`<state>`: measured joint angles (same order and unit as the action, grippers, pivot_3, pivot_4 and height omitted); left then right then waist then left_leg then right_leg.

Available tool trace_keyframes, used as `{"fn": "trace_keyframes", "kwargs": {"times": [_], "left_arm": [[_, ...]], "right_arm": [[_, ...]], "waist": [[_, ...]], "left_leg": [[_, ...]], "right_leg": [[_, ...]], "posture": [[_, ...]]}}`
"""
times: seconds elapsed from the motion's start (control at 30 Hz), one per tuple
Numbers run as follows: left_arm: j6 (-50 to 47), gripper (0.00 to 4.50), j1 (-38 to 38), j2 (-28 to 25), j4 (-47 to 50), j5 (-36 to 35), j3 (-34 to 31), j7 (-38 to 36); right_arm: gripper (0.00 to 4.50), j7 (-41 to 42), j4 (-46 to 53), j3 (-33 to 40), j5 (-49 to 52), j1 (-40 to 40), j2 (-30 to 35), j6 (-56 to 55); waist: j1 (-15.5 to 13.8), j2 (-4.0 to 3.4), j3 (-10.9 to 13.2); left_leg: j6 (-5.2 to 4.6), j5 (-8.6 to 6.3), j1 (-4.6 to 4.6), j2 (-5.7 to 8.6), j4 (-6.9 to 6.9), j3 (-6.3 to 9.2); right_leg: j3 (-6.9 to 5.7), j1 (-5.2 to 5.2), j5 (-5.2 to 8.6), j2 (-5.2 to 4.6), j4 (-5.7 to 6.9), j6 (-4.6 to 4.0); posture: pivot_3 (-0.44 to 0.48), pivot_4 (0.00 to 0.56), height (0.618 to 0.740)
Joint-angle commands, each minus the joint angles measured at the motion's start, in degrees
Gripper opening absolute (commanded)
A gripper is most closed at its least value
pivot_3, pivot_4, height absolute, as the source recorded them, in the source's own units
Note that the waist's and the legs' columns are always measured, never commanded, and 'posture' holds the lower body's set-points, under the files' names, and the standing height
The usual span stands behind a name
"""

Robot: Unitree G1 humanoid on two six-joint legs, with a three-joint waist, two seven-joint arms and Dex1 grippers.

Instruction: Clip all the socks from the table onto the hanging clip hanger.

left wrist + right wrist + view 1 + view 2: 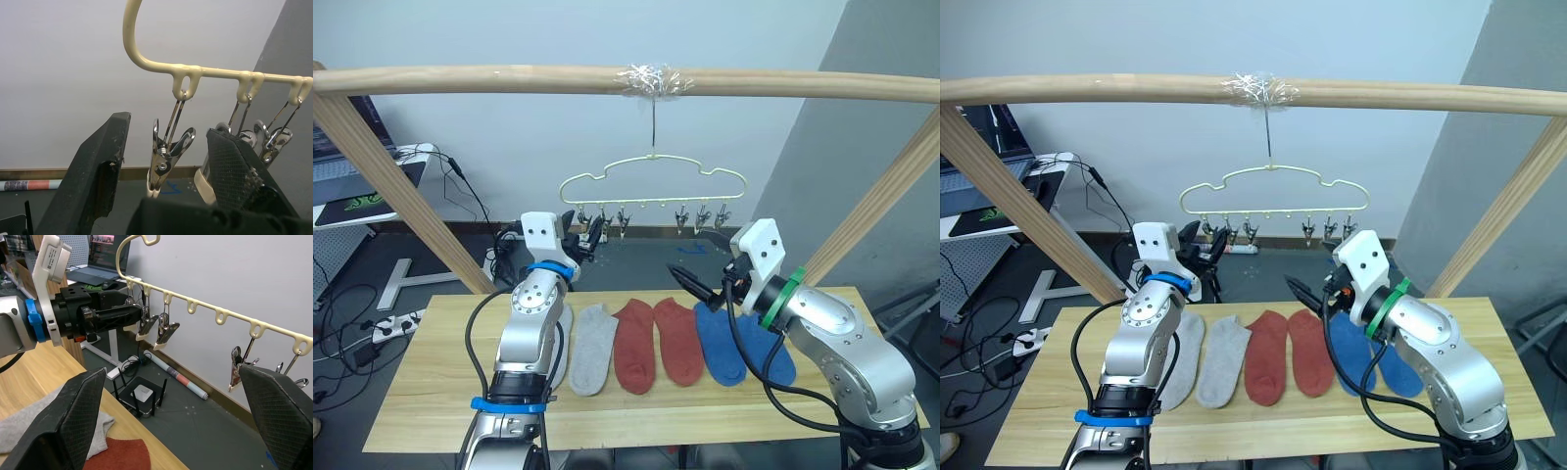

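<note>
**Six socks on the surface, left gripper raised to the hanger's end clip**

Six socks lie side by side across the middle of the wooden surface (431,392), toes toward the robot. From the robot's left they run: a grey sock (1185,357) mostly hidden behind the left arm, a second grey sock (591,349), two red socks (634,345) touching each other, and two blue socks (717,343), the far one partly under the right arm. None has been clipped.

Above and behind them a pale wire hanger (652,176) hangs by its hook from a taped spot on a wooden pole (460,78). Small metal clips (705,217) dangle along its lower bar, all empty.

The left gripper (581,239) is lifted to the hanger's left end. Its fingers stand partly open and hold nothing; in the left wrist view the end clip (166,159) hangs between them. The right gripper (695,285) hovers high above the socks, well back from the hanger's clips, its fingers spread wide and empty.

Risks, as I judge them: the hanger swings freely on one hook, so a push on the clip could tilt or spin it away. Because the socks touch, a grab could drag a neighbour along.
</note>
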<state>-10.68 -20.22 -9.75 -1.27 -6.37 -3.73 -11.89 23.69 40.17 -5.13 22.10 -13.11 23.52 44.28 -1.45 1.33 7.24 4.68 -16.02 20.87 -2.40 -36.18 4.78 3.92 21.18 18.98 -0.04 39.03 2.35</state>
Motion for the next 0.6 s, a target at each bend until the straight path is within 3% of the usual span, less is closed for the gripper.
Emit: {"fn": "trace_keyframes", "kwargs": {"times": [0.03,0.1,0.17,0.47,0.6], "left_arm": [[1.58,2.80,-0.36,-0.09,1.38,0.15,-0.32,0.45],[1.93,2.80,-0.30,-0.35,1.43,0.65,-0.42,0.85],[2.27,2.44,-0.44,-0.46,1.37,0.61,-0.52,0.80],[2.97,0.20,-0.88,-0.53,1.52,0.04,-0.21,-0.50],[2.44,0.01,-0.32,-0.39,2.19,-0.13,-0.17,-0.44]], "right_arm": [[4.50,-0.15,2.89,0.89,1.07,-0.92,0.04,-0.37],[4.50,-0.28,3.06,0.76,1.15,-0.70,-0.05,-0.29],[4.50,-0.37,3.17,0.64,1.22,-0.58,-0.16,-0.20],[4.50,-1.06,3.16,0.53,1.87,-0.06,-0.30,0.03],[4.50,-1.53,3.60,0.13,2.16,0.11,-0.41,0.21]], "waist": [[0.01,0.00,0.00],[0.01,0.00,0.00],[0.01,0.00,0.00],[0.00,0.01,0.03],[0.01,0.00,0.05]], "left_leg": [[0.00,0.00,0.00,0.00,0.00,0.00],[0.00,0.00,0.00,0.00,0.00,0.00],[0.00,0.00,0.00,0.00,-0.01,0.00],[0.00,0.00,0.00,0.00,-0.01,0.00],[0.00,0.00,0.00,0.00,-0.01,0.00]], "right_leg": [[0.00,0.00,0.00,0.00,0.00,0.00],[0.00,0.00,0.00,0.00,0.00,0.00],[0.00,0.00,0.00,0.00,0.00,0.00],[0.00,0.00,0.00,0.00,0.00,0.00],[0.00,0.00,0.00,0.00,0.00,0.00]], "posture": [[0.080,0.121,0.740],[0.081,0.123,0.740],[0.081,0.123,0.740],[0.083,0.129,0.740],[0.082,0.129,0.740]]}}
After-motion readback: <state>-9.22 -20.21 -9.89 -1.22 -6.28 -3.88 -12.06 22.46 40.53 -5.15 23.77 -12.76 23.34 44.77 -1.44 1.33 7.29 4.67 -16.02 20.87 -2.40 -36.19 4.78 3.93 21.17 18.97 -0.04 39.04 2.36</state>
